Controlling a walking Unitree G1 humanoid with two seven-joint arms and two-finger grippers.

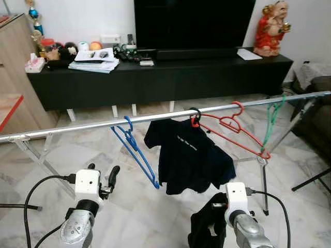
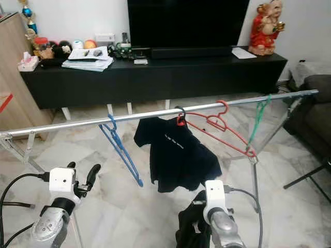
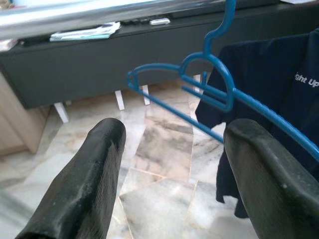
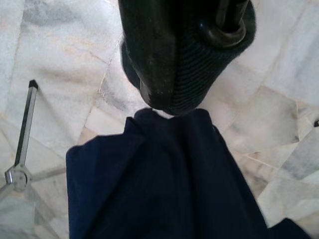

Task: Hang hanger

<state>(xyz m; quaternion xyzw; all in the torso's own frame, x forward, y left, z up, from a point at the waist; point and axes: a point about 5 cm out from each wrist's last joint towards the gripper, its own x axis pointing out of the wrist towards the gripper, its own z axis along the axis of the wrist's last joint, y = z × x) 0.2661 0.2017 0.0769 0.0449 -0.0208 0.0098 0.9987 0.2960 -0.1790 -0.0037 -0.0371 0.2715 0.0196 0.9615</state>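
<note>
Marble floor tiles spread under a silver drying rail [image 1: 77, 127] that crosses the room in front of a black TV console [image 1: 155, 77]. On the rail hang an empty blue hanger [image 1: 135, 150] toward its left end, a navy T-shirt [image 1: 187, 157] at the middle on a black hanger hook [image 1: 195, 121], then a bare red hanger [image 1: 232, 126] and a green hanger [image 1: 270, 121] toward its right end.

The left gripper [image 1: 106, 183] is raised below the rail, its fingers [image 3: 94, 174] spread and holding nothing, aimed at the blue hanger. The right gripper [image 4: 187, 55], low and near the T-shirt's hem, is clenched on a dark garment [image 1: 207, 227] that droops from it.

I judge the step to be the approach: the garment's hanger is hidden, so whether it has one I cannot tell. Next, the right arm must lift its load up to the rail's free stretch.
</note>
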